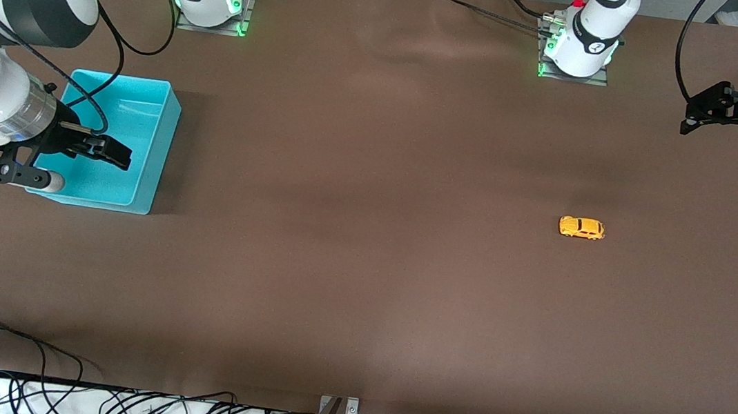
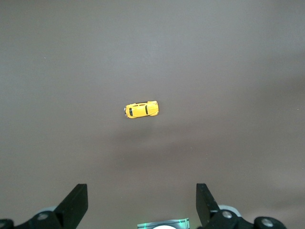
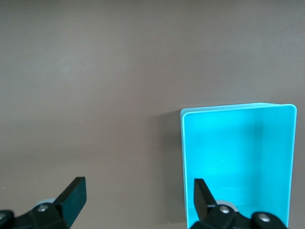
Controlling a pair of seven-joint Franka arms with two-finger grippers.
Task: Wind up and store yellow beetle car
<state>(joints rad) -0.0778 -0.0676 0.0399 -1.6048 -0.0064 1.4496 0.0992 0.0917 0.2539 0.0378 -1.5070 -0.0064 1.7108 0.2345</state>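
The yellow beetle car (image 1: 582, 228) stands on its wheels on the brown table, toward the left arm's end. In the left wrist view the car (image 2: 141, 109) lies well ahead of the fingers. My left gripper (image 1: 703, 110) hangs open and empty, high over the table's end, apart from the car; its jaws (image 2: 141, 205) stand wide apart. My right gripper (image 1: 92, 168) is open and empty, up over the cyan bin (image 1: 168, 135). In the right wrist view (image 3: 138, 200) one finger is over the bin's rim (image 3: 238, 108) and the other is over bare table.
The cyan bin stands at the right arm's end and shows nothing inside. Cables (image 1: 12, 347) trail along the table edge nearest the front camera. Both arm bases (image 1: 212, 1) stand at the edge farthest from it.
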